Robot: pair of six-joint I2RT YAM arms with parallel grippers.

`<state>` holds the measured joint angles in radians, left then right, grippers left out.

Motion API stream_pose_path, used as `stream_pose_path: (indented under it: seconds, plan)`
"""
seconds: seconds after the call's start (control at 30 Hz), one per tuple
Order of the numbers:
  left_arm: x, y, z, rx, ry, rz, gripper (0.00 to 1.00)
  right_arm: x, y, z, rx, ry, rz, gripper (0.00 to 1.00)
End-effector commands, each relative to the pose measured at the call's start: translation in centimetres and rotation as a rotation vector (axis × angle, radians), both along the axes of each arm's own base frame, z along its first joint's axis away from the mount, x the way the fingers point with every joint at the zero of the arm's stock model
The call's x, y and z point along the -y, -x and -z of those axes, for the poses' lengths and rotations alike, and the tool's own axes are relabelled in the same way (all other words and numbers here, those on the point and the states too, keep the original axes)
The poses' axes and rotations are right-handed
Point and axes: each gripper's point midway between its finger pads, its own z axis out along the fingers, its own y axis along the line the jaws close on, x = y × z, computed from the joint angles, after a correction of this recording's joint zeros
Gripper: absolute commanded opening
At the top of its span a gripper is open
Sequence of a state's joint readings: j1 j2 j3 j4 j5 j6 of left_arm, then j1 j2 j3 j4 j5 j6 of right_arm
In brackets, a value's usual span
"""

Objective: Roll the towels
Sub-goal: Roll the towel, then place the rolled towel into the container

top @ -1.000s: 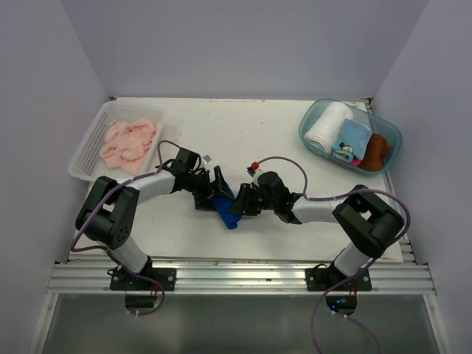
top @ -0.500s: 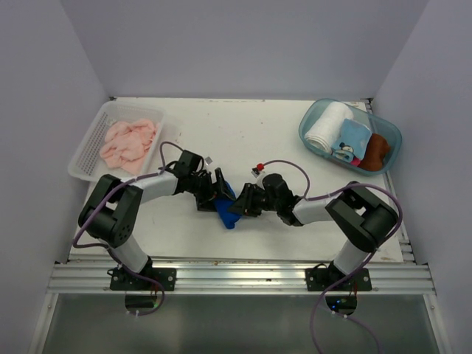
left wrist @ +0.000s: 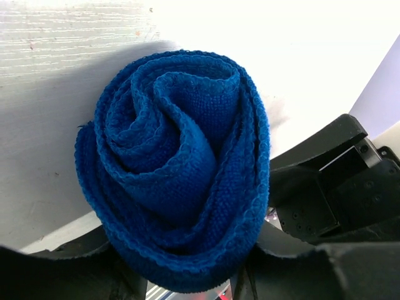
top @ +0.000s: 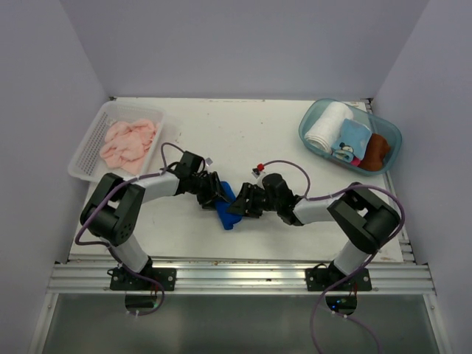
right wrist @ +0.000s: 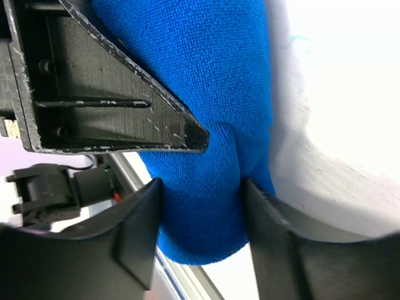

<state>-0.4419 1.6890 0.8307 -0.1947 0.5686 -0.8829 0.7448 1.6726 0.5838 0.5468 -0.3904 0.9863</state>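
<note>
On the table, left gripper clasps the rolled blue towel; whether right gripper grips is unclear; slack pressure could unwind it.

The left arm and right arm look alike: white shells on the links, bulky black housings at the joints. A thin purple cable loops loosely outside each. Black square bases are bolted to a silver slotted rail at the near edge. The right wrist carries a small red tip. The fingers are matt black, and one triangular finger plate shows pale scratches and small screw holes.
</note>
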Motion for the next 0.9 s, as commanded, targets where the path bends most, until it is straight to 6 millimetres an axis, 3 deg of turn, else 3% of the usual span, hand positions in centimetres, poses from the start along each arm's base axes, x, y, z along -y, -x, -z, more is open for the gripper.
stream_pose_path:
  seconds: [0.0, 0.17, 0.27, 0.3, 0.33, 0.47, 0.53, 0.6, 0.67, 0.7, 0.73, 0.87]
  plan:
    - [0.2, -0.6, 0.5, 0.013, -0.015, -0.013, 0.42, 1.0, 0.1, -0.2, 0.021, 0.088, -0.019, 0.59]
    - [0.3, -0.6, 0.4, -0.007, -0.028, -0.008, 0.37, 2.8, -0.7, -2.4, 0.108, 0.201, -0.003, 0.67]
    - [0.6, -0.8, 0.0, -0.007, -0.026, -0.007, 0.36, 5.0, -0.9, -4.0, 0.175, 0.298, 0.027, 0.67]
    - [0.6, -0.8, 0.0, -0.007, -0.029, -0.007, 0.36, 6.2, -0.6, -3.7, 0.176, 0.358, 0.027, 0.67]
    - [0.7, -0.9, -0.2, -0.006, -0.029, -0.006, 0.36, 6.8, -1.4, -5.3, 0.229, 0.373, 0.066, 0.67]
    - [0.8, -0.9, -0.4, -0.011, -0.039, -0.007, 0.36, 9.4, -2.1, -7.8, 0.348, 0.547, 0.122, 0.67]
    - [0.7, -0.8, -0.3, -0.012, -0.043, -0.010, 0.36, 8.9, -1.6, -9.7, 0.428, 0.621, 0.090, 0.68]
    - [0.7, -0.8, -0.2, -0.016, -0.048, -0.011, 0.36, 9.0, -1.5, -9.5, 0.483, 0.760, 0.069, 0.68]
    - [0.7, -0.8, -0.1, -0.021, -0.050, -0.012, 0.36, 6.2, -0.7, -9.6, 0.530, 0.820, -0.007, 0.70]
    - [0.7, -0.8, 0.0, -0.024, -0.051, -0.014, 0.36, 6.2, -0.7, -9.4, 0.553, 0.888, -0.010, 0.71]
    - [0.7, -0.7, -0.1, -0.024, -0.051, -0.012, 0.36, 4.3, 0.0, -10.1, 0.589, 0.884, -0.039, 0.75]
    - [0.7, -0.9, -0.2, -0.023, -0.054, -0.011, 0.36, 1.1, 0.5, -8.9, 0.646, 0.983, -0.110, 0.87]
